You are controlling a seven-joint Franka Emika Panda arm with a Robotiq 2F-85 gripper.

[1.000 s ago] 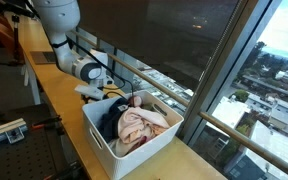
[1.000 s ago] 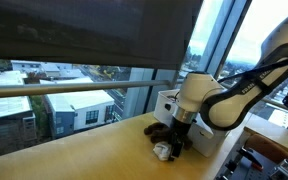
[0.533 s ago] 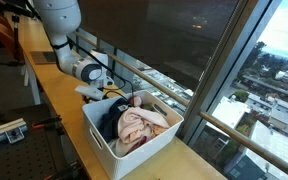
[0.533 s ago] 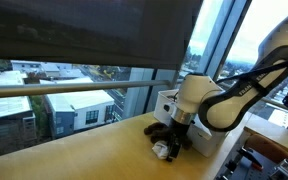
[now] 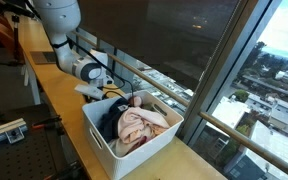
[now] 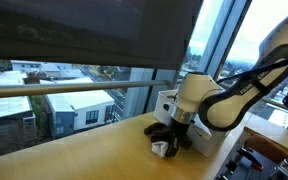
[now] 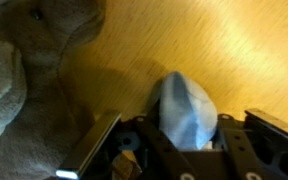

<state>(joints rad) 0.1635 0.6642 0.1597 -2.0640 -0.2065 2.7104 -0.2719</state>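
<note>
The wrist view best shows the blue cloth's (image 7: 184, 100) shape: on the table (image 7: 239, 50) between my hand's (image 7: 181, 120) fingers, long axis pointing away from me. An exterior view adds the bin (image 5: 106, 142); whether I grip the cloth, I cannot tell.

White bin (image 5: 102, 140), wooden table (image 5: 52, 92)

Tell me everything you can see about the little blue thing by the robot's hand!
The blue thing is a small, soft-looking bundle of pale blue cloth, rounded and crumpled. It lies on the wooden table, between the fingers of the hand, with one up against it on each side in the wrist view. A grey stuffed toy lies close by. Its underside is hidden.
</note>
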